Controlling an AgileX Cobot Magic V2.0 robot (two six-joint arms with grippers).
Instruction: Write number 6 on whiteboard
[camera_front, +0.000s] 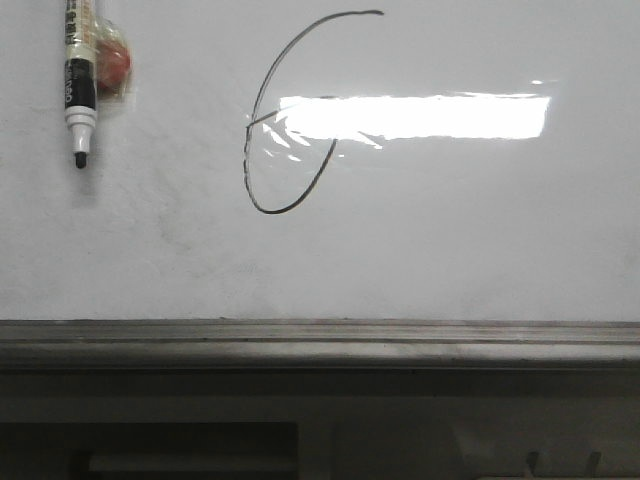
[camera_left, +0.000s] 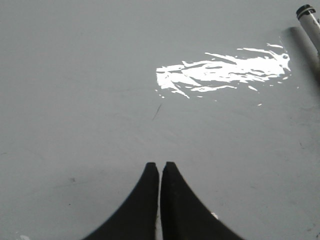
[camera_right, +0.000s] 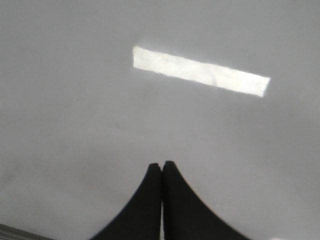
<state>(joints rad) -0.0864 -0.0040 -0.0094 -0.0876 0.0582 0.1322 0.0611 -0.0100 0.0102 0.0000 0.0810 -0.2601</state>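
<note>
On the whiteboard (camera_front: 450, 250), centre-left of the front view, sits the number 6 (camera_front: 290, 130): thin dark line, tall curved stroke starting upper right, sweeping down left, closing into a rounded loop at the bottom. Upper part of the loop runs into the bright rectangular light reflection (camera_front: 420, 116), so the line is partly washed out there. Faint grey smudges elsewhere on the board. Grey metal bottom rail (camera_front: 320, 340) runs full width under the board.

Marker (camera_front: 78, 80) at upper left of the front view, lying on the board, dark tip pointing down, cap off, white-and-black barrel with label text too small to read. Something red and blurry (camera_front: 114, 66) just beside the barrel on its right, touching or overlapping it; cannot tell what it is. Marker well apart from the 6.

Left end effector (camera_left: 159, 167) in the left wrist view: black fingers nearly pressed together, thin sliver of gap between them, holding nothing, tips over bare board. Glare patch (camera_left: 225, 70) ahead of it, short faint dark mark (camera_left: 157, 111) on the board between the two, and one end of the marker (camera_left: 310, 20) at the frame corner.

Right end effector (camera_right: 161, 166) in the right wrist view: fingers pressed together, empty, over blank board; view is blurry. Rectangular reflection (camera_right: 200, 71) ahead of it.

Neither end effector shows in the front view.
</note>
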